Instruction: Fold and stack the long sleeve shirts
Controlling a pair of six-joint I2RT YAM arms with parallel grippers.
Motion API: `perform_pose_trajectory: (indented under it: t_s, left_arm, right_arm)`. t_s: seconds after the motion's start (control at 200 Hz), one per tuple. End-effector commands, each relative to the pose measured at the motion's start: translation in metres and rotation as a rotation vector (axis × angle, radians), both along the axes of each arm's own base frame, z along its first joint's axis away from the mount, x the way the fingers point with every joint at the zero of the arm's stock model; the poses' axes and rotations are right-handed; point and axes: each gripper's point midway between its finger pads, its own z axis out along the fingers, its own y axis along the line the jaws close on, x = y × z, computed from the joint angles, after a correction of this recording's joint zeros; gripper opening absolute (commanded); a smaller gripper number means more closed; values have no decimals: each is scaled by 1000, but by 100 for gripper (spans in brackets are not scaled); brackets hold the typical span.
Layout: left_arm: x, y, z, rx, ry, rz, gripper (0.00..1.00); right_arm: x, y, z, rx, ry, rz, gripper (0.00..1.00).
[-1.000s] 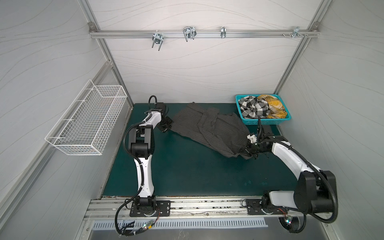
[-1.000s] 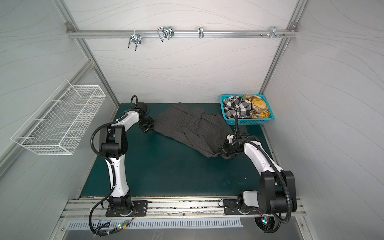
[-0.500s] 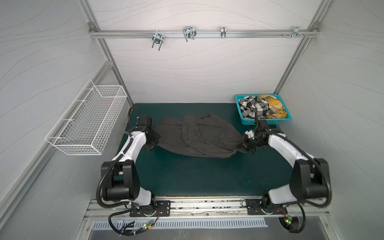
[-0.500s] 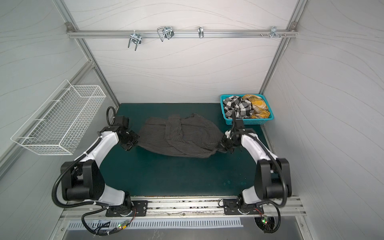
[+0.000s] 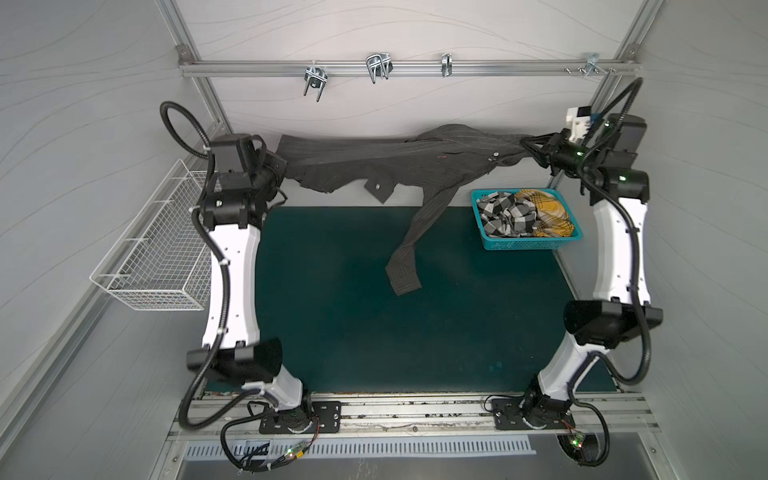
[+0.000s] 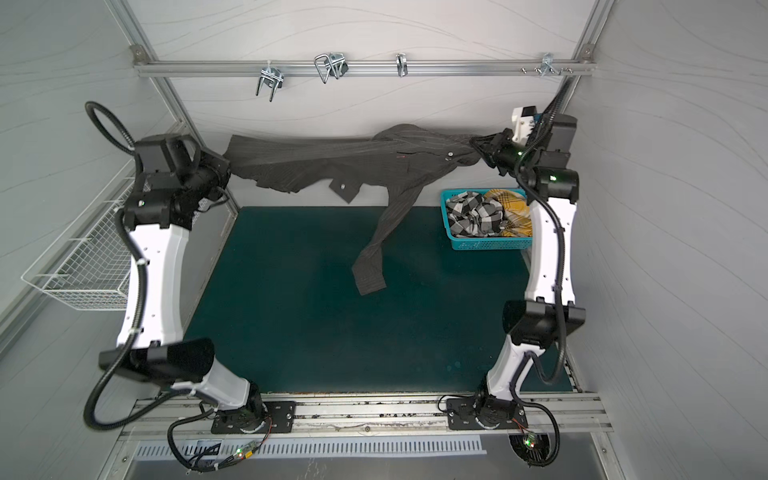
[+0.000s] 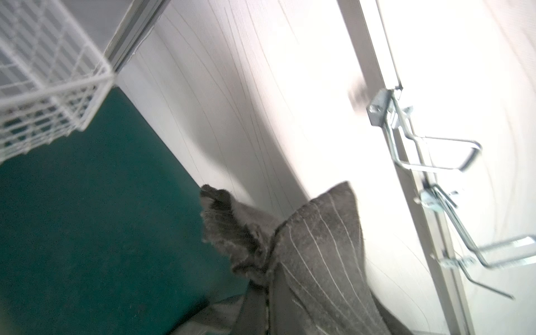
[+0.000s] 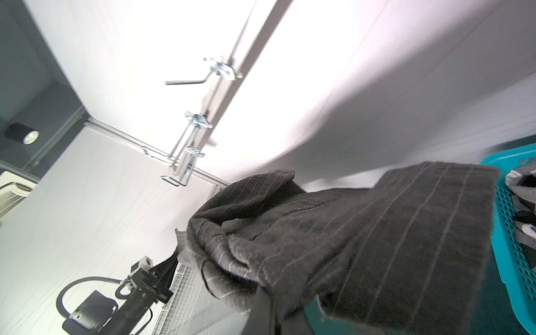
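The grey pinstriped shirt is hanging up in the air near the back wall, stretched sideways between the two arms in both top views. The left end effector is clamping down tight on one end of it, and the right end effector is pinching the other end, closed hard on the cloth. One sleeve is dangling down toward the green worktop; I can't tell if the cuff is actually touching it. Both wrist views are partly filling up with pinstriped fabric, so the fingers aren't showing there. The checked shirt and yellow plaid shirt are sitting crumpled in the teal basket at the back right corner, just beside the right arm. A white wire basket is hanging on the left wall.
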Motion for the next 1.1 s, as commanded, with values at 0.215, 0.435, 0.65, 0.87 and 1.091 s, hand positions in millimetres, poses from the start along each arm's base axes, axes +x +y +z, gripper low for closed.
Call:
perform_pose_trajectory:
  t_s: [0.215,0.435,0.65,0.87,1.091]
  left_arm:
    - [-130,7,-241,-48,534,112,0]
    - [-205,-14,-392,-50,843,4,0]
    - [-235,-24,-431,-95,928,-17,0]
    - [-237,-20,-436,-75,985,-9,0]
    - [-235,-16,-442,-64,1040,0,0]
  right_arm:
    - [-71,0,-246,-41,554,-9,0]
    - [-148,-8,-396,-176,880,-29,0]
    - [-185,4,-432,-241,980,-14,0]
    - [-215,4,-460,-322,1072,-22,0]
    - [-238,3,-473,-359,1138,-24,0]
